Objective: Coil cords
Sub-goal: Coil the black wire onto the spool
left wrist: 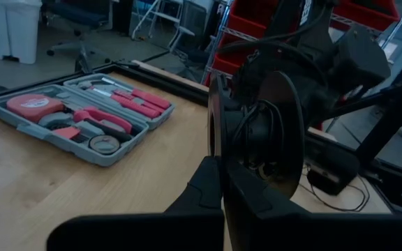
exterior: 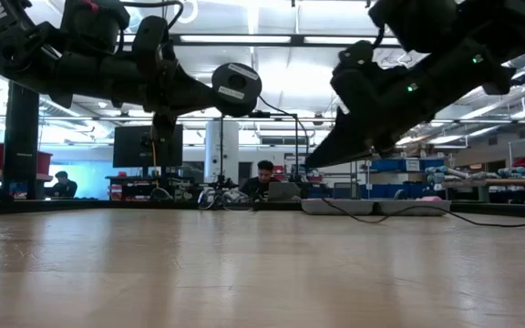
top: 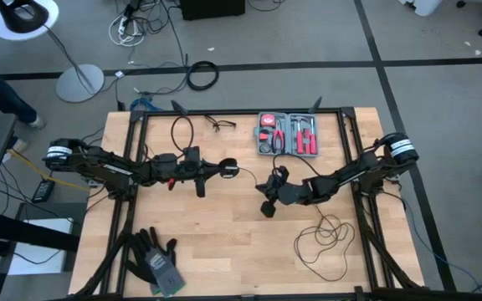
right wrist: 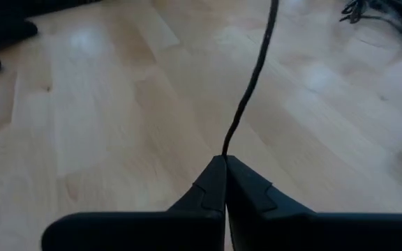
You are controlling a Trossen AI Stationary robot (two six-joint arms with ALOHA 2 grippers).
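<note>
The cord is a very thin black cable ending in a round black puck [top: 229, 169] with a pale centre [exterior: 236, 87]. My left gripper [top: 216, 170] is shut on the puck above the middle of the table. A short way to its right, my right gripper [top: 266, 191] is shut on the cord [right wrist: 246, 90]. The cord's loose loops [top: 325, 238] lie on the table near the right front. My left gripper pinches the puck's rim [left wrist: 216, 150] between its two fingers, coming level from the table's left. The puck stands on edge, lifted clear of the table, its pale face toward the near side. My right gripper pinches a single strand of the cord [right wrist: 225, 156] at its fingertips. The fingers slant downward from the table's right. The strand runs straight away from the tips, clear of the table.
A grey tool case [top: 287, 134] with red-handled tools lies at the far middle, and a small wire item [top: 218, 124] left of it. Dark gloves [top: 157, 259] lie at the near left. Another black cable [top: 181, 130] loops at the far left.
</note>
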